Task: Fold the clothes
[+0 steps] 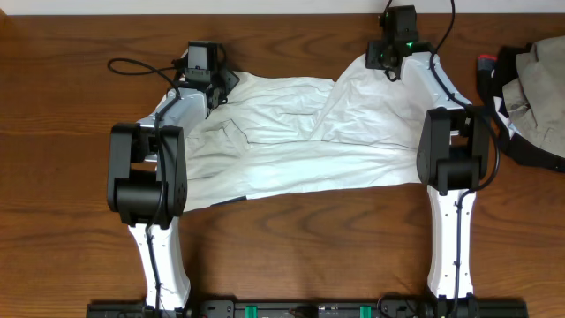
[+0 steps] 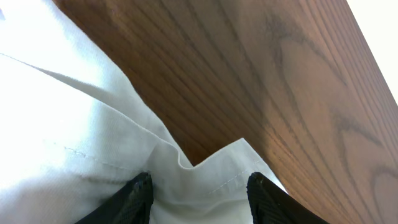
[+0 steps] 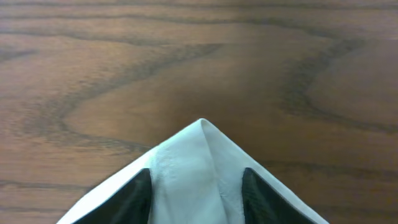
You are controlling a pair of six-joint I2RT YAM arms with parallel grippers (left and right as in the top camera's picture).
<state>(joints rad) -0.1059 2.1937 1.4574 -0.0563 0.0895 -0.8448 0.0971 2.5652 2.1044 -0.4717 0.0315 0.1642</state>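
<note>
One white shirt [image 1: 300,132] lies spread and wrinkled across the wooden table [image 1: 71,150], stretched between my two arms, its far edge under both my wrists. Off at the right edge of the table sits one heap of other cloth [image 1: 540,84], grey-beige on something dark, well apart from the shirt. My left arm's own black cable [image 1: 132,66] loops in the air near my left wrist.

Both arms reach forward from the near edge, elbows bent high, wrists tipped down at the shirt's far corners. My left gripper [image 2: 198,186] has its fingers [image 2: 138,194] apart, and a hemmed corner lies loose between them. My right gripper [image 3: 196,186] straddles a peaked corner. Cloth fills the gap between those fingers [image 3: 140,190], but I cannot tell whether they are pressing it.
</note>
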